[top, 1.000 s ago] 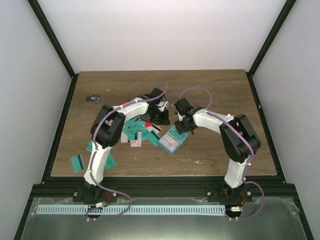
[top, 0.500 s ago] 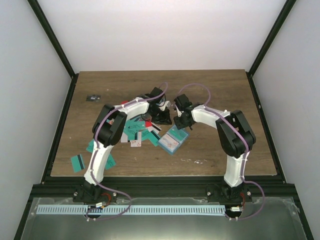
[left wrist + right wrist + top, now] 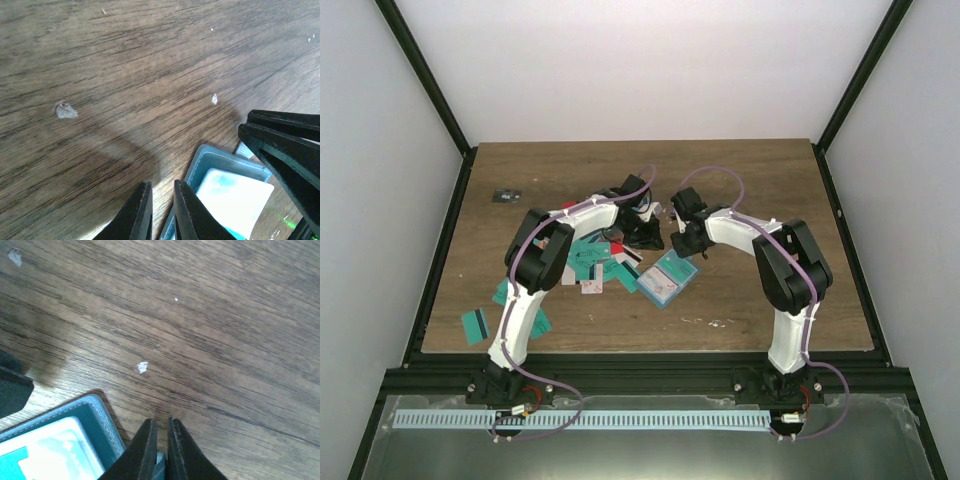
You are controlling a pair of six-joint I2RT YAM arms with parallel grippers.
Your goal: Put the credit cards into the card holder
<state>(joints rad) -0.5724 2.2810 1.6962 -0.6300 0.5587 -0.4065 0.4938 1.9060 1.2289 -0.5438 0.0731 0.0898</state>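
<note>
Right wrist view: the card holder (image 3: 102, 417) is seen lying left of the right gripper (image 3: 160, 426), whose almost closed jaws seem pinched on its edge. The left gripper (image 3: 162, 186), nearly closed and empty, is just beside the card holder.

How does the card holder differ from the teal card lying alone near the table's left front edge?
The card holder is larger than the lone card. The holder shows a light panel on its face; the card is mostly teal. The holder lies in the middle of the table; the card sits by its edge. Both lie flat.
</note>
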